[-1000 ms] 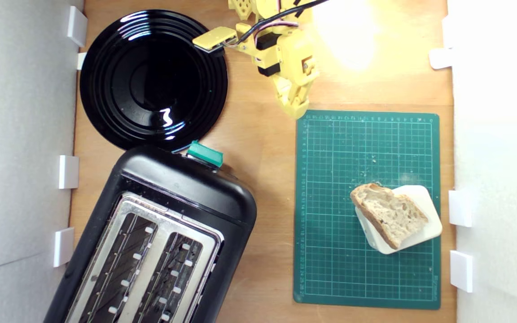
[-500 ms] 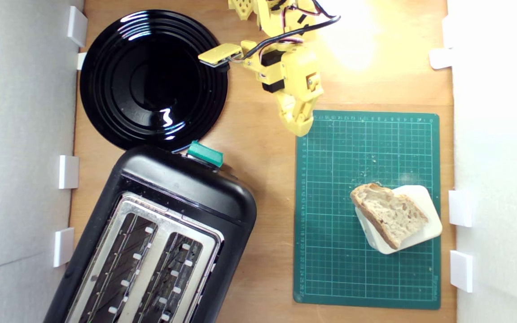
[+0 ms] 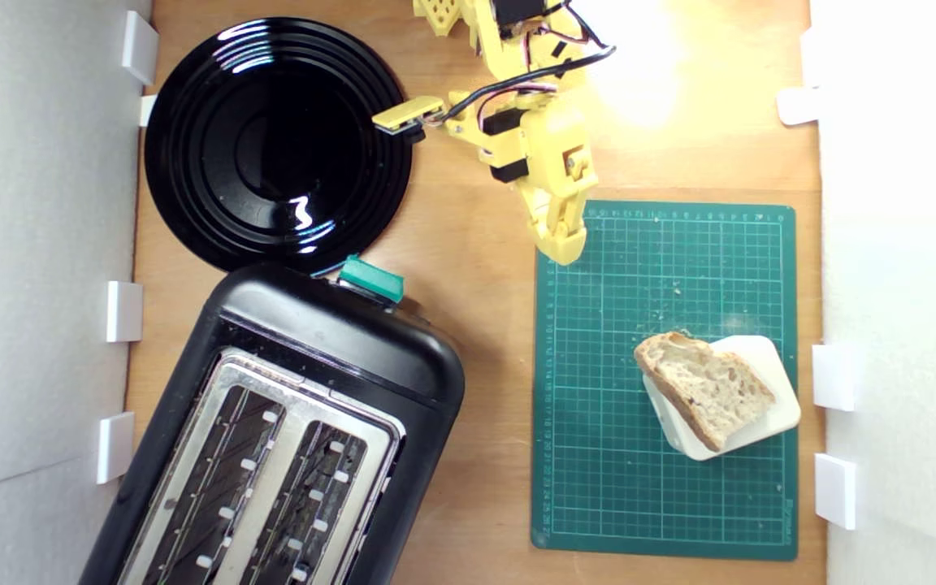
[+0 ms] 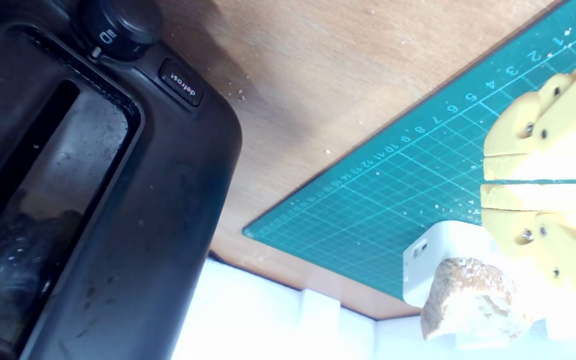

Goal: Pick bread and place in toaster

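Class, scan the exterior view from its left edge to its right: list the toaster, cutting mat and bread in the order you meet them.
toaster → cutting mat → bread

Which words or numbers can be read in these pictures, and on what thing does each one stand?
"defrost": on a button of the toaster.
"0" to "13": ruler numbers along the edge of the green mat.
Mark on the toaster's dial: too small to read.
Mat numbers and corner print in the exterior view: too small to read.
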Tool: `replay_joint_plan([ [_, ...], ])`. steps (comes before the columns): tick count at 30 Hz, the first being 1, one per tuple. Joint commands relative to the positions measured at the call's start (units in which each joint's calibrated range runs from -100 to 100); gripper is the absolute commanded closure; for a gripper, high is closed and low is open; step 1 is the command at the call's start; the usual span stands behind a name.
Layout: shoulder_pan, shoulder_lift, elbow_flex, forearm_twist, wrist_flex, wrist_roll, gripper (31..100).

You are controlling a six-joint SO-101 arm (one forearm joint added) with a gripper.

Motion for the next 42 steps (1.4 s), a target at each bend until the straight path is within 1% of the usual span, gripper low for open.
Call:
replay_joint_plan([
  [1,-2.64,3.83,-2.01,0.74,-6.49,-0.28,80.3],
  [5,-3.37,8.57,-2.56,0.74,-11.7,-0.28,74.0],
  [9,-3.45,10.57,-3.83,0.83,-12.38,-0.28,68.3],
  [11,-3.45,11.65,-5.37,3.37,-12.29,-0.38,66.7],
  [12,-3.37,14.06,-8.09,9.08,-12.29,-1.53,64.8],
  [13,-3.37,14.56,-8.55,10.26,-12.29,-1.85,64.5],
  [15,-3.37,16.06,-10.27,13.79,-12.29,-2.95,63.5],
  [16,-3.21,16.64,-10.91,14.34,-12.29,-3.21,63.3],
  [18,-3.05,17.47,-11.36,14.79,-12.38,-3.42,63.2],
  [20,-3.13,18.14,-11.36,14.34,-12.38,-3.42,60.9],
  [23,-3.37,18.8,-11.27,14.25,-12.38,-3.42,50.5],
  [24,-3.45,18.72,-11.18,14.43,-12.38,-3.42,45.0],
  [25,-3.45,19.14,-11.27,14.25,-12.38,-3.21,41.2],
  [26,-3.37,19.14,-11.36,14.25,-12.38,-3.31,39.9],
  [32,-2.32,19.97,-11.18,14.06,-18.35,-3.42,38.5],
  [36,-2.0,24.05,-11.27,14.06,-24.49,-5.3,38.3],
  [42,-1.92,27.79,-11.36,14.06,-31.06,-5.98,38.3],
])
